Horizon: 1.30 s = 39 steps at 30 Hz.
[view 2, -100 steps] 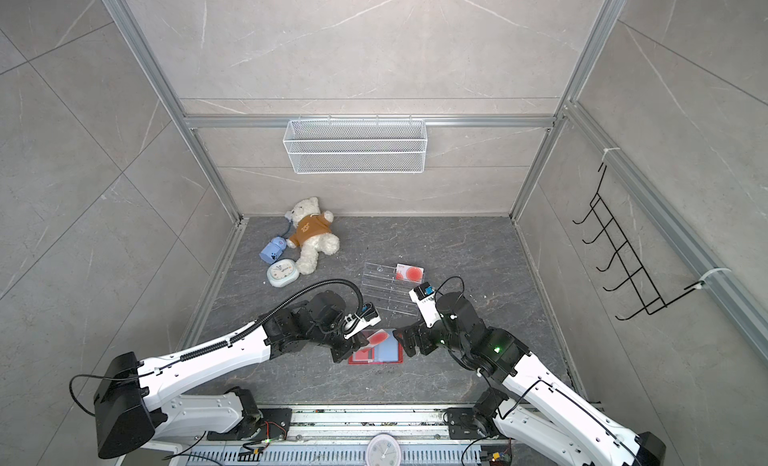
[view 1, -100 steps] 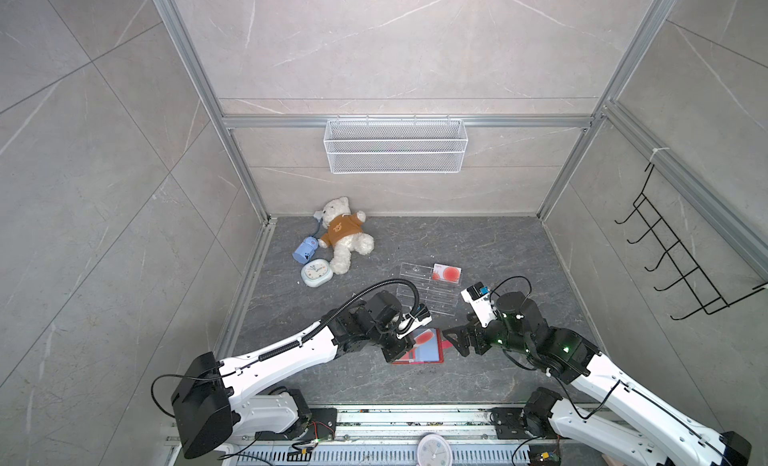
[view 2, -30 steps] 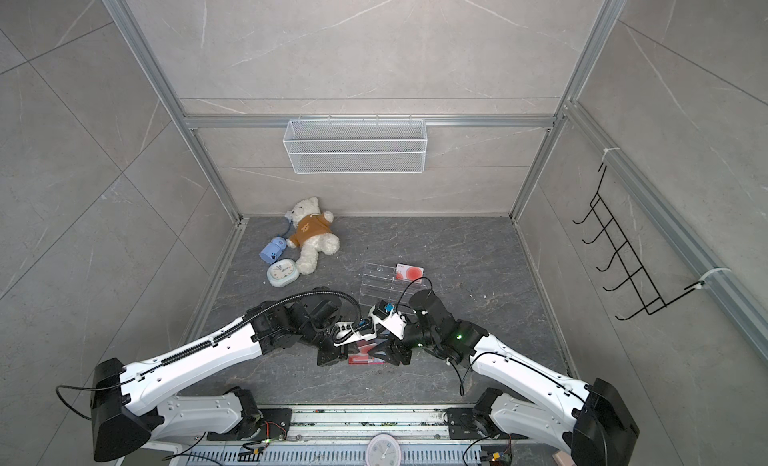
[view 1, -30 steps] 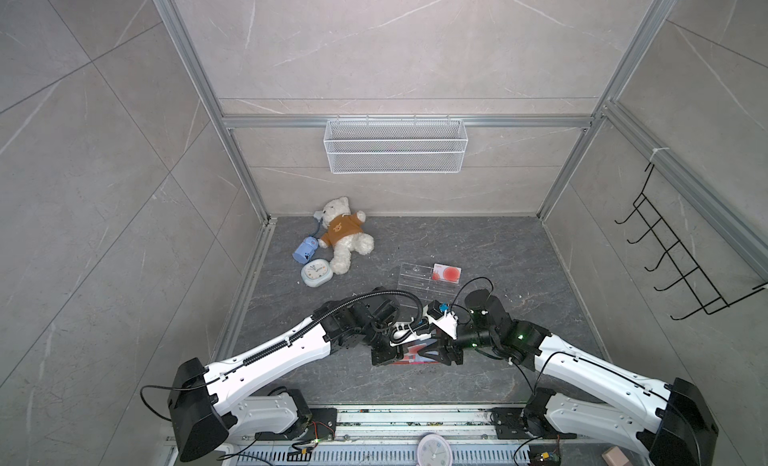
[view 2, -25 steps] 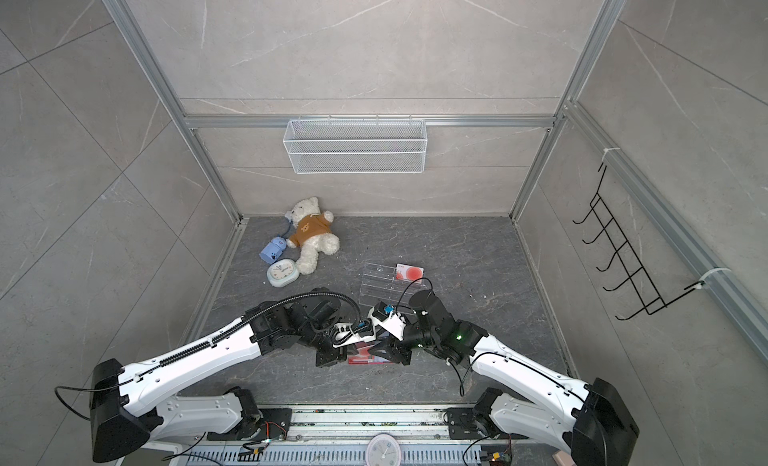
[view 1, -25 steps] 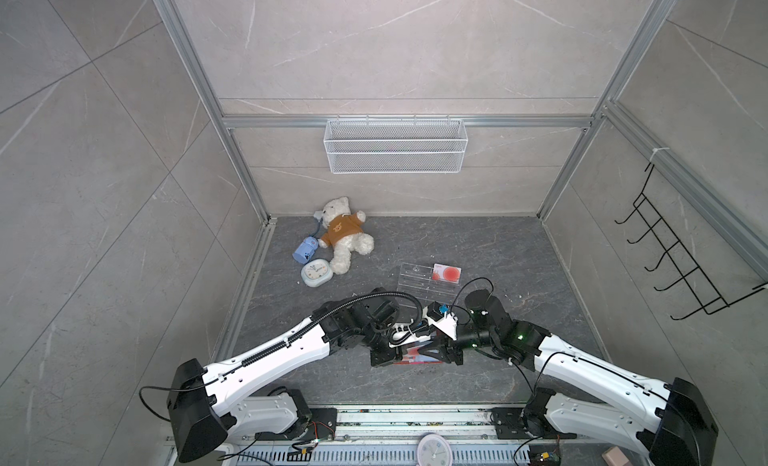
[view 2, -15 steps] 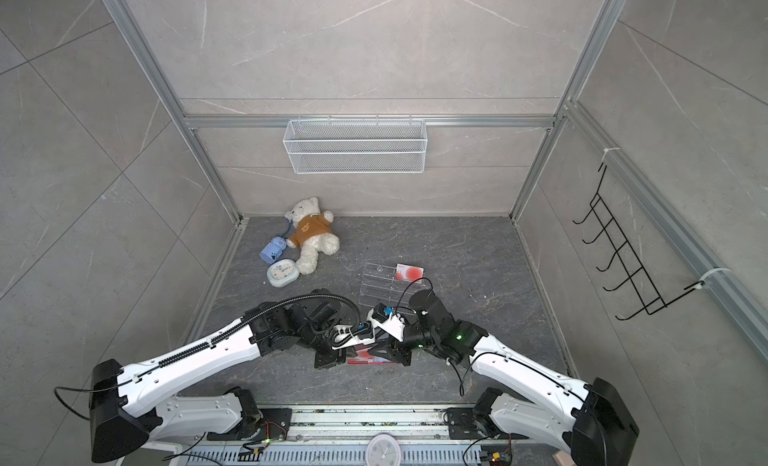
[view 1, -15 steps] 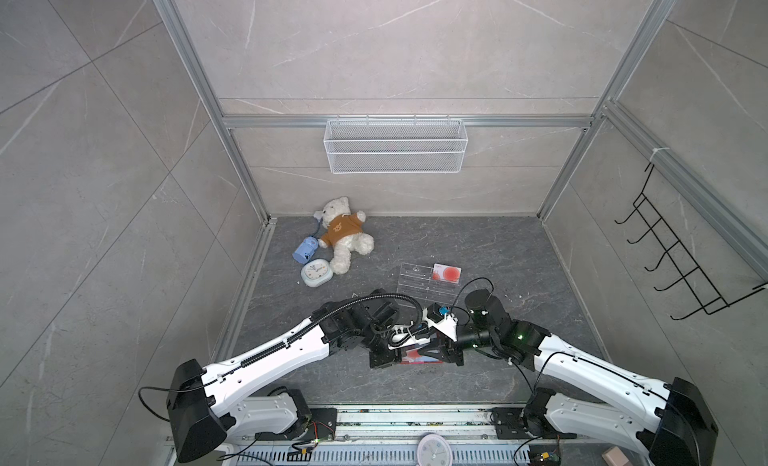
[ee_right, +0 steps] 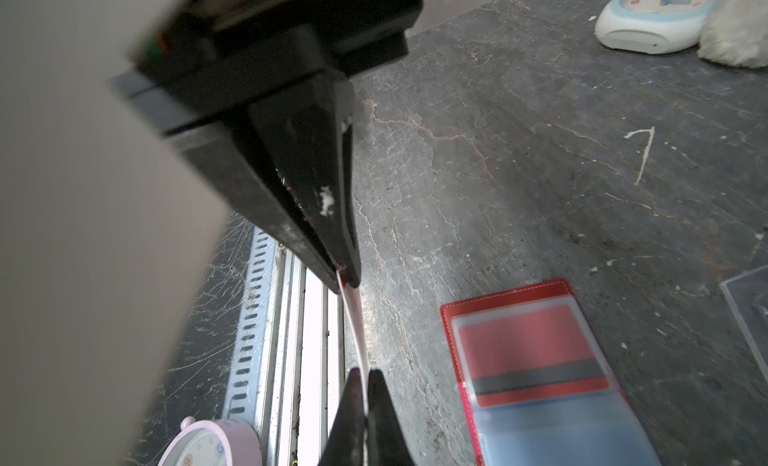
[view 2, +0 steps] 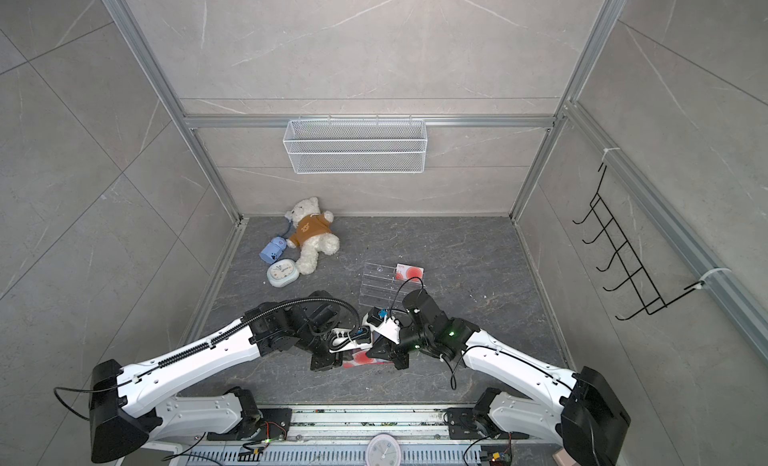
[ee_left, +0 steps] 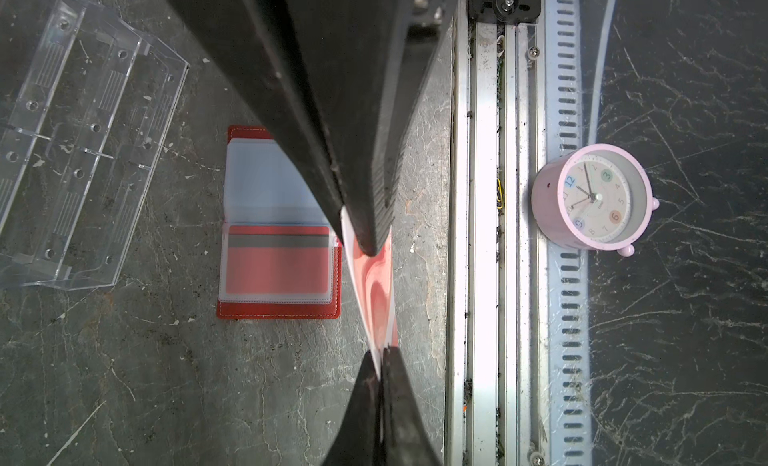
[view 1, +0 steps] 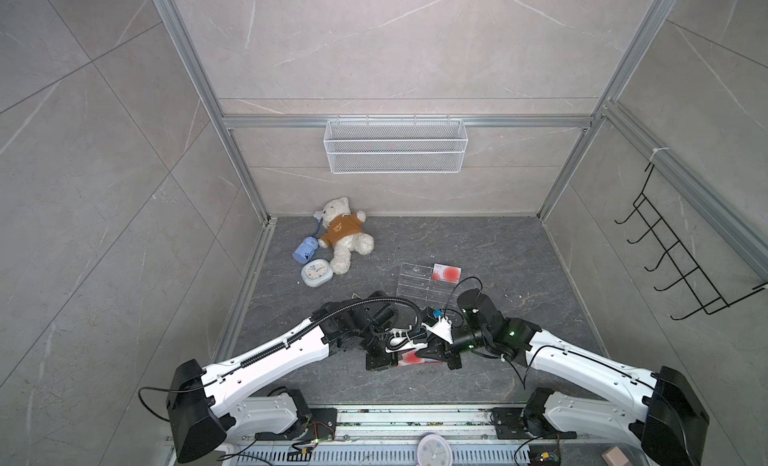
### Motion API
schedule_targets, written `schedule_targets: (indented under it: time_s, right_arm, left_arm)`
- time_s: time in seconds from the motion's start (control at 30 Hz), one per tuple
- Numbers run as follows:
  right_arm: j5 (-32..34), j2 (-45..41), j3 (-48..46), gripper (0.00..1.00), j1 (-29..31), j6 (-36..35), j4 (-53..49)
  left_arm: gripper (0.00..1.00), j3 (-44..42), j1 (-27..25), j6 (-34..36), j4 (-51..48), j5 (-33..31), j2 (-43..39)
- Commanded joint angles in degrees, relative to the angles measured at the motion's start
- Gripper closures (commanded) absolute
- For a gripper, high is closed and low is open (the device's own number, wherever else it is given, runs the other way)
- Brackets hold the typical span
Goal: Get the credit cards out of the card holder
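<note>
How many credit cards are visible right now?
3. The held card is pinched by the left gripper and right gripper; the sleeved card is in the card holder; the far card lies at the clear rack. More may hide inside sleeves.

On the dark grey floor (view 1: 498, 243), a teddy bear (view 1: 343, 235), a small blue box (view 1: 305, 250) and a pale blue clock (view 1: 316, 272) are grouped at the back left. A clear rack (view 1: 419, 281) and the open card holder (ee_left: 278, 235) are laid nearer the front.
</note>
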Motion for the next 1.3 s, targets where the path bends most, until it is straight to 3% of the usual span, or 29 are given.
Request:
schedule_targets:
  time_s: [0.0,0.13,0.23,0.3,0.4,0.9,1.27]
  right_arm:
    - [-1.07,-0.09,1.42,1.00,1.57,-3.58,-1.20]
    - [-0.94,-0.78,1.51,1.00,1.58,-3.82,-1.83]
    - [-0.31,-1.63,1.17,1.00,1.57,-3.83,-1.83]
    - [0.23,-1.93,1.08,1.00,1.57,-3.95,-1.83]
    - [1.20,-2.02,1.01,1.00,1.57,-4.14,-1.91]
    - [8.98,-2.28,1.76,1.00,0.81,-8.17,0.21]
    - [8.83,0.17,4.87,1.00,-4.46,-12.52,0.20]
  left_arm:
    - [0.82,0.41,0.35,-3.05,4.36,-0.52,-1.88]
    - [0.72,-0.15,0.35,-4.27,6.09,-2.17,-3.37]
    - [0.53,-1.26,0.35,-5.26,8.55,-4.32,-4.93]
    - [0.30,-1.77,0.43,-6.05,9.81,-5.67,-6.16]
    - [0.13,-2.09,0.43,-7.37,11.61,-7.55,-8.58]
    - [0.04,-0.94,0.61,-15.28,20.56,-22.70,-20.12]
    - [0.00,0.94,0.63,-19.38,20.22,-31.26,-28.18]
